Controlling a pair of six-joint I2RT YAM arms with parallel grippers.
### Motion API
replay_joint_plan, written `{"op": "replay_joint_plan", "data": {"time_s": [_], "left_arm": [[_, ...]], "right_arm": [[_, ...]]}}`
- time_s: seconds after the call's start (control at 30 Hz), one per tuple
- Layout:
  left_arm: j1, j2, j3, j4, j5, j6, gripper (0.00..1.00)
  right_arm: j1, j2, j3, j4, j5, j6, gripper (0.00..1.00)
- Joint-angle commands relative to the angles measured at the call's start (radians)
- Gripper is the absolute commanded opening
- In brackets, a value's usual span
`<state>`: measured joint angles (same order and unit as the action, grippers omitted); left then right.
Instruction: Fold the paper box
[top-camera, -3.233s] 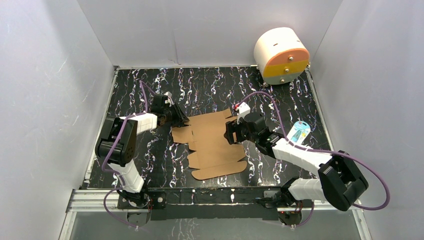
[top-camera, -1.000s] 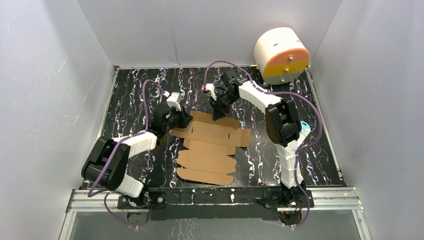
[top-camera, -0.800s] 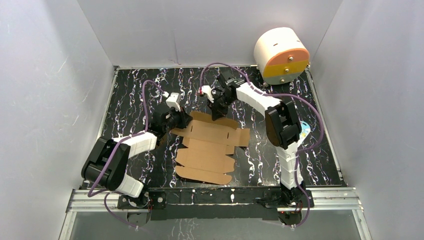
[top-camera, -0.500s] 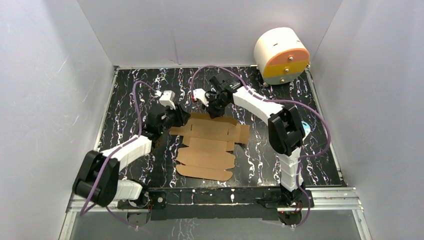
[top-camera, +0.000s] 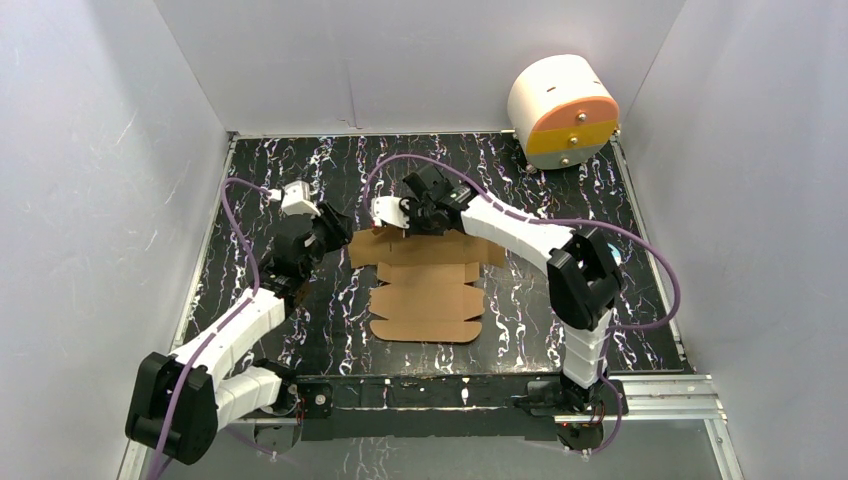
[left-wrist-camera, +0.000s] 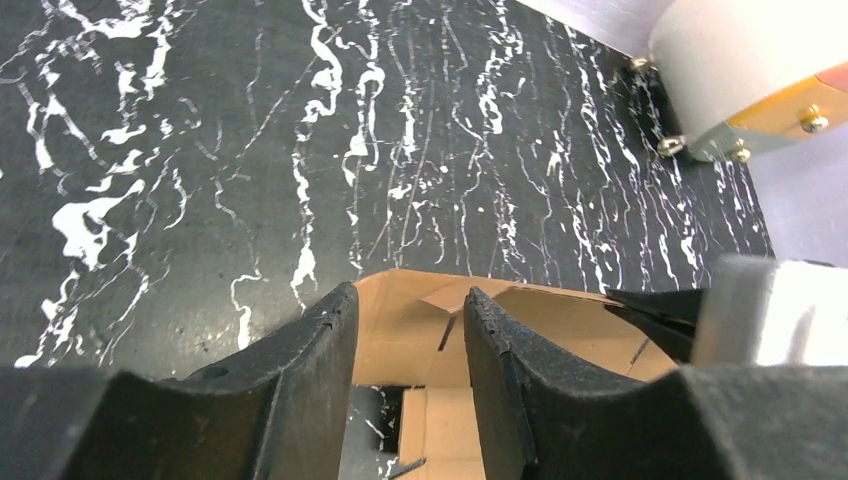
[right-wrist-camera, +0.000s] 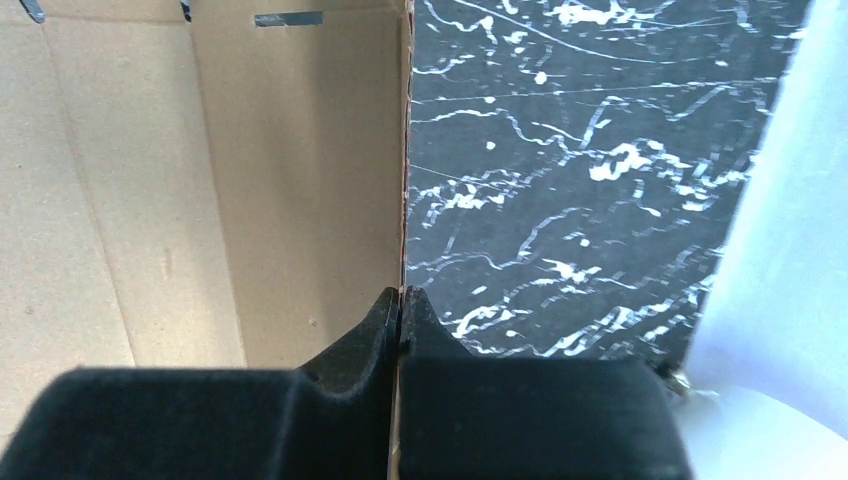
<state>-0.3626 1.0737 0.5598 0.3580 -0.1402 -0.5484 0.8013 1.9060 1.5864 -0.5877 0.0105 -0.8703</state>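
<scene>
The paper box (top-camera: 430, 295) is a flat brown cardboard sheet with flaps and slots, lying mid-table. Its far panel is tilted up off the table. My right gripper (top-camera: 420, 222) is shut on that panel's far edge; the right wrist view shows the jaws (right-wrist-camera: 401, 293) pinching the thin cardboard edge (right-wrist-camera: 404, 150). My left gripper (top-camera: 338, 234) stands open at the sheet's far left corner. In the left wrist view the raised cardboard (left-wrist-camera: 400, 325) shows between the spread fingers (left-wrist-camera: 310, 370), not gripped. The right gripper's dark fingertips (left-wrist-camera: 655, 310) show there at the right.
A white cylinder with an orange-and-yellow face (top-camera: 562, 110) sits at the back right corner, also seen in the left wrist view (left-wrist-camera: 740, 70). Grey walls enclose the black marbled table (top-camera: 280, 180) on three sides. A metal rail (top-camera: 430, 392) runs along the near edge.
My left gripper opened, let go of the box and drew back to the left. The right gripper slid left along the far edge, and the sheet turned squarer to the table.
</scene>
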Motion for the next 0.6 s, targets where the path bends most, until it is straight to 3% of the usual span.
{"op": "replay_joint_plan", "data": {"time_s": [0.0, 0.23, 0.57], "left_arm": [[0.028, -0.044, 0.003, -0.052, -0.065, -0.067, 0.42], [0.042, -0.035, 0.018, -0.096, -0.03, -0.091, 0.44], [0.043, 0.022, 0.014, -0.083, 0.047, -0.07, 0.45]], "right_arm": [[0.03, -0.12, -0.072, 0.173, 0.164, -0.083, 0.0], [0.082, -0.223, -0.257, 0.383, 0.236, -0.179, 0.0], [0.144, -0.278, -0.477, 0.559, 0.313, -0.157, 0.0]]}}
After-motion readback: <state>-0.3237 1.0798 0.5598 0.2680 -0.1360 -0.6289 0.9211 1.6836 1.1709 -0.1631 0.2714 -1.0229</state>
